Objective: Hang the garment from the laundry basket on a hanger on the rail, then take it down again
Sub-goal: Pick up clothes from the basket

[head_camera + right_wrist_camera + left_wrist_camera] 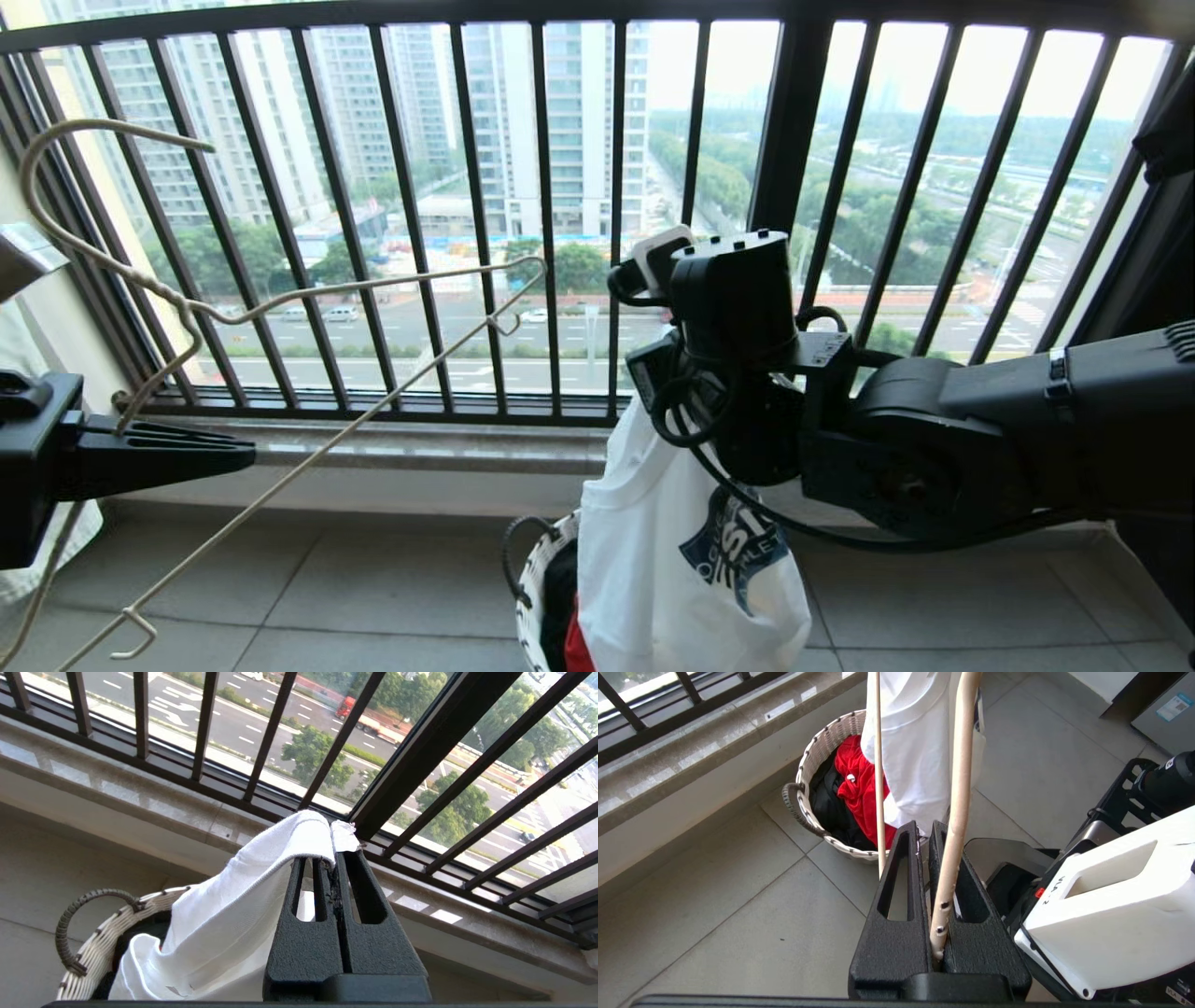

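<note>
The white garment [653, 569] with its dark blue chest print hangs from my right gripper [334, 858], which is shut on a fold of its cloth; its lower end still reaches into the laundry basket [528, 583]. In the head view the right wrist hides those fingers. At the left, my left gripper [245, 455] is shut on the thin cream hanger [373, 291], with the wire caught near the base of the fingers [896, 933]. The hanger tilts, hook up and one shoulder low toward the floor. In the left wrist view the hanger [959, 788] crosses in front of the garment [915, 742]. The rail is out of view.
A black window railing [551, 187] of vertical bars stands on a stone sill [420, 446] straight ahead. Red [859, 788] and black [826, 809] clothes lie in the basket [822, 746]. My own base and a white housing [1111, 896] sit beside the left arm. The floor is grey tile.
</note>
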